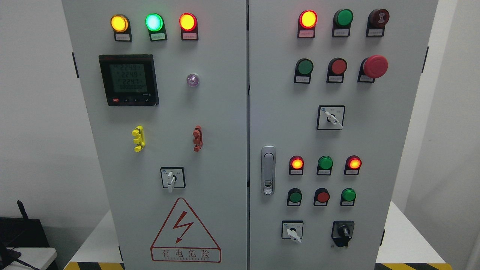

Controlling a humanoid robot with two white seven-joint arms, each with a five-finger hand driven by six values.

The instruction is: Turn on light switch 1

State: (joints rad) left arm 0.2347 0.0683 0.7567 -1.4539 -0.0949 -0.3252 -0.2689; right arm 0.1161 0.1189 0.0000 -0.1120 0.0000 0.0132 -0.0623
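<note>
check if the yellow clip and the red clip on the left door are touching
Apart. The head view shows the yellow clip and the red clip with a wide stretch of bare grey door between them.

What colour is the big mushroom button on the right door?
Red, clearest in the head view: mushroom button.
</note>
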